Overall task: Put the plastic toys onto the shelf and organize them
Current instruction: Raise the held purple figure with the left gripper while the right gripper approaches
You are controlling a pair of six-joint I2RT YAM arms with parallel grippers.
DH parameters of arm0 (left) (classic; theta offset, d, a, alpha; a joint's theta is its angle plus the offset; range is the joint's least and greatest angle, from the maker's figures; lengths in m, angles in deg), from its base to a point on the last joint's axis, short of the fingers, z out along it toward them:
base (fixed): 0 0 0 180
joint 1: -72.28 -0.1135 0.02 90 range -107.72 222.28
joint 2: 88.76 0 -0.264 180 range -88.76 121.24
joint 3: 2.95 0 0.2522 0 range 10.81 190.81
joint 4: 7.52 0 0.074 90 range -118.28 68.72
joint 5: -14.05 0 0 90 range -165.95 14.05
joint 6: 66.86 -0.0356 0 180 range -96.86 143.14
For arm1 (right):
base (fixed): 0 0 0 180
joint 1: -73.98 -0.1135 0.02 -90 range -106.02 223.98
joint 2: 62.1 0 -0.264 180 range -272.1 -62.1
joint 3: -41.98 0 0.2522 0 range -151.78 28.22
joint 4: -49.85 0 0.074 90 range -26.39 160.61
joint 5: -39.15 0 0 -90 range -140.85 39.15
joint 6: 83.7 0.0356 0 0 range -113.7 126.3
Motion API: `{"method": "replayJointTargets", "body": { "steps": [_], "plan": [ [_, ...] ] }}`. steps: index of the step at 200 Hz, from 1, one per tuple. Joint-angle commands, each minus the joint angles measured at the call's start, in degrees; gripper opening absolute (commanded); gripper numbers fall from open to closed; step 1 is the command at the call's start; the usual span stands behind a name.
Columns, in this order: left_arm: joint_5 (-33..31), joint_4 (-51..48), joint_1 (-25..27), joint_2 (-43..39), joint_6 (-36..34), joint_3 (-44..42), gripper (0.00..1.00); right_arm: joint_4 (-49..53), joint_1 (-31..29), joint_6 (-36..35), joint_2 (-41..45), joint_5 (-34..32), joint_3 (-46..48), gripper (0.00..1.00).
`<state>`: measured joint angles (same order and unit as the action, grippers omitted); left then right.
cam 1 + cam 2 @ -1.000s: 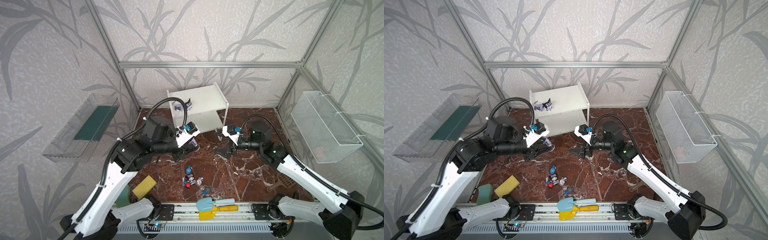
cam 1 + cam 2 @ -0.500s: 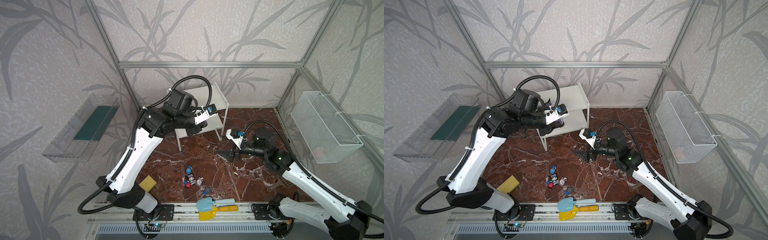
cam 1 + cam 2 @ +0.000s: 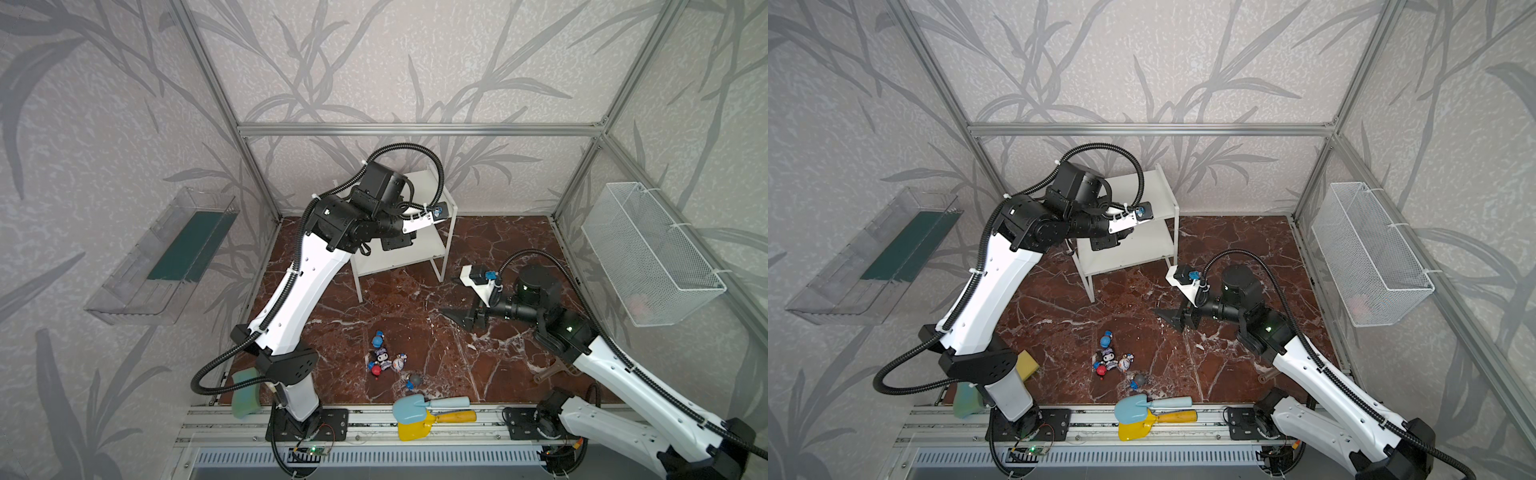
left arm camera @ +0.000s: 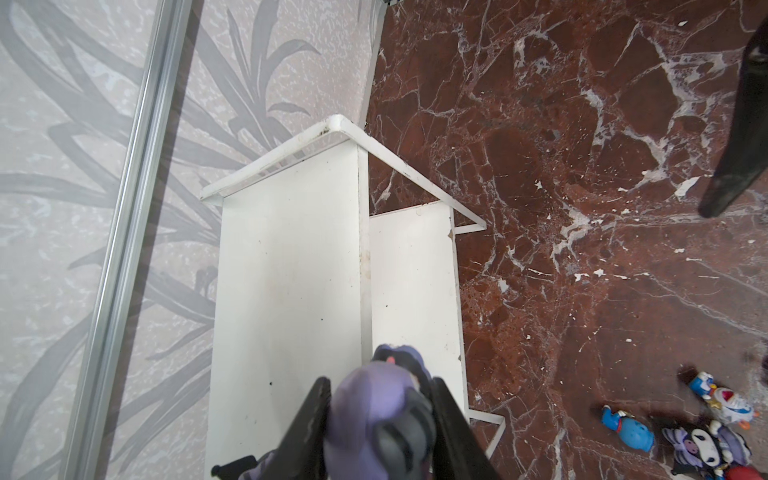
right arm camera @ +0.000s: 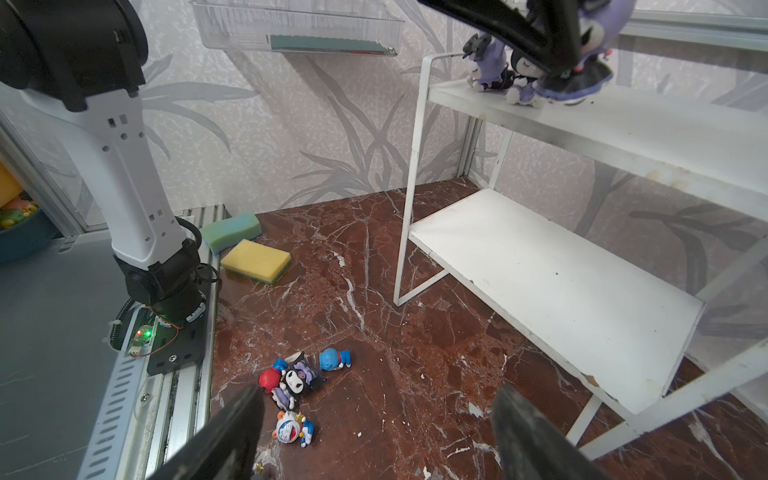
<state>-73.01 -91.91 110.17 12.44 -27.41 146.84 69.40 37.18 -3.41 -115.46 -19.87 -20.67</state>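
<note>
Purple figurine (image 4: 365, 415) sits pinched in the left gripper's (image 4: 380, 388) partly closed jaws, low over the shelf's (image 5: 540, 274) top board, beside two more purple figurines (image 5: 484, 68) toward its left end. The right gripper (image 5: 376, 399) hangs wide open, empty, right of the shelf; five toys (image 3: 382, 357) lie on the near floor (image 3: 478, 249).

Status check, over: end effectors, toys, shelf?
Left end effector shut on purple figurine, over shelf top board. Right end effector open, empty, over floor. Two figurines close beside held one; five toys on floor.
</note>
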Motion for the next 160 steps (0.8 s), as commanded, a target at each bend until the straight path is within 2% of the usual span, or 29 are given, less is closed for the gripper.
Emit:
{"method": "replayJointTargets", "body": {
  "steps": [1,23,39,70,96,120,160],
  "plan": [
    [-0.8,-1.7,-0.5,0.5,-3.1,2.5,0.25,-3.0,-0.1,0.9,0.9,-0.3,1.1,0.86],
    [1.5,-3.3,-0.5,-0.3,-2.2,2.6,0.24,-6.0,0.1,-0.2,-1.0,-1.2,0.4,0.86],
    [6.4,-6.2,-0.5,-2.3,-0.7,2.5,0.25,-6.5,0.4,-1.3,-3.3,-0.7,-2.0,0.86],
    [15.7,-10.1,0.0,-7.8,3.0,-1.4,0.26,-6.0,1.9,-3.3,-6.8,5.1,-6.9,0.84],
    [18.4,-10.3,1.8,-12.3,5.7,-7.5,0.25,-1.5,2.4,-5.0,-9.3,10.0,-12.1,0.82],
    [18.5,-8.3,3.1,-16.2,8.6,-14.5,0.23,-2.3,3.6,-1.6,-8.9,14.2,-13.9,0.77],
    [20.4,-3.0,4.2,-23.7,12.0,-27.2,0.23,-5.4,4.5,5.6,-9.2,22.4,-15.4,0.61]
  ]
}}
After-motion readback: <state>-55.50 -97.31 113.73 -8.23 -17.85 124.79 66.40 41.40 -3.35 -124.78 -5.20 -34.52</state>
